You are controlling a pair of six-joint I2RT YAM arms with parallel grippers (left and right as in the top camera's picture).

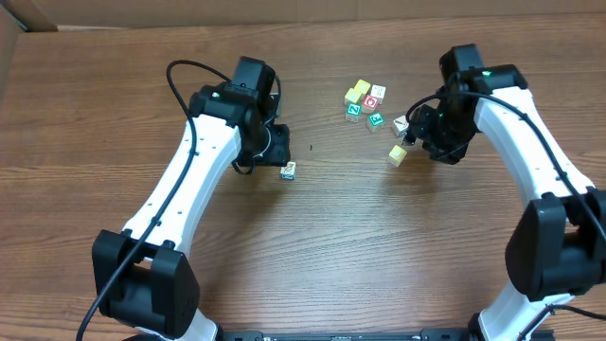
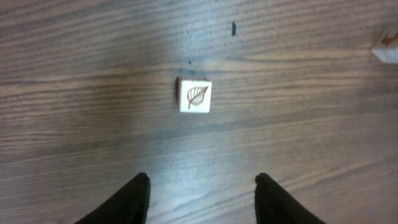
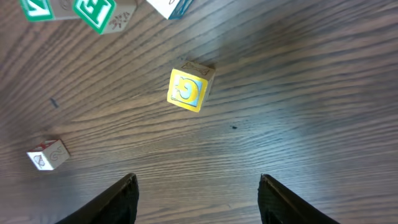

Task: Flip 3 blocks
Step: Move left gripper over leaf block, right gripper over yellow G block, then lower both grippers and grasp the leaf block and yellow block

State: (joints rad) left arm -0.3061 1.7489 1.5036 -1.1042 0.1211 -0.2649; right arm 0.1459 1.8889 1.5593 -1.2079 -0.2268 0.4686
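Observation:
A white block (image 2: 195, 96) with a brown leaf drawn on its top face lies flat on the table. My left gripper (image 2: 202, 186) stands open short of it, with nothing between its fingers. In the overhead view this block (image 1: 289, 170) sits just right of the left gripper (image 1: 275, 152). A yellow block (image 3: 188, 90) with a blue-edged letter face lies tilted ahead of my right gripper (image 3: 198, 186), which is open and empty. From above, the yellow block (image 1: 398, 154) is just below-left of the right gripper (image 1: 421, 133). A green-letter block (image 3: 96, 12) shows at the top left.
A cluster of several coloured cubes (image 1: 365, 102) lies at the back centre-right, with a white cube (image 1: 401, 125) next to the right gripper. A small white cube with a red-brown mark (image 3: 48, 154) lies far left in the right wrist view. Another cube (image 2: 388, 46) pokes in at the left wrist view's right edge.

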